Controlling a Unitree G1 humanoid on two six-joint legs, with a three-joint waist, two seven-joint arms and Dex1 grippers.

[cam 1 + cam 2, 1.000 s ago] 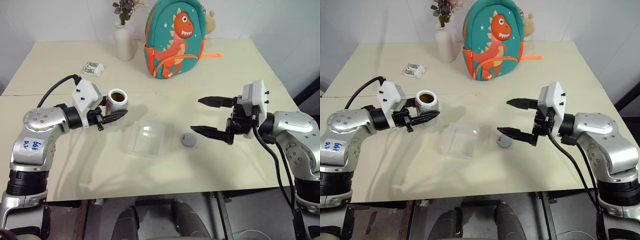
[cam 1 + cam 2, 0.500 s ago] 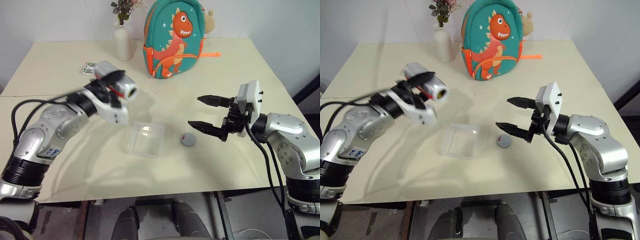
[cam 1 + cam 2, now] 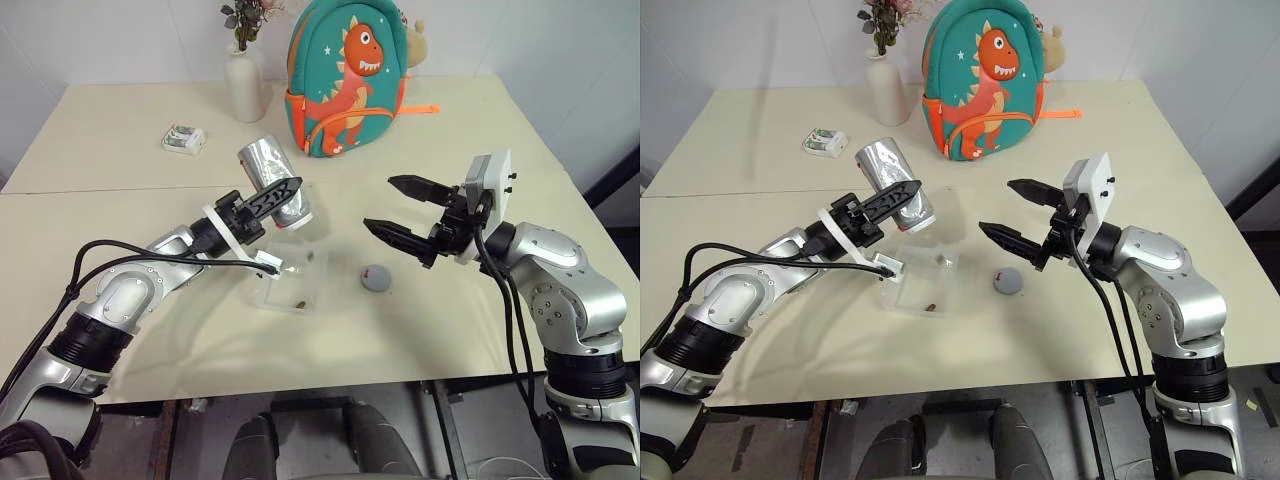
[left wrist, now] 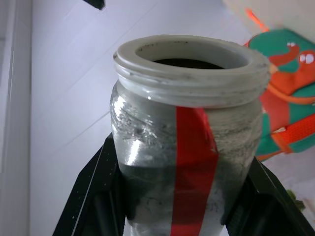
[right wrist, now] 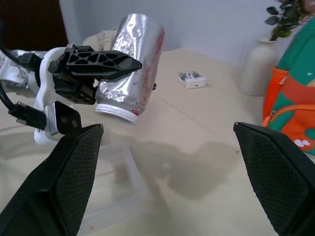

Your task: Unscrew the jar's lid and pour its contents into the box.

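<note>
We see the jar (image 3: 275,181) with a shiny, crinkly silver wall, like foil, and a smooth red strip down its side. Its rim looks like dull white plastic with screw ridges. The box (image 3: 296,280) is clear, glossy plastic. The lid (image 3: 376,278) is flat grey and matt. The table (image 3: 120,140) is smooth, pale and a little shiny. The backpack (image 3: 349,75) looks like soft cloth. The vase (image 3: 245,86) is smooth, shiny white. The fingers (image 5: 102,63) are matt black plastic.
</note>
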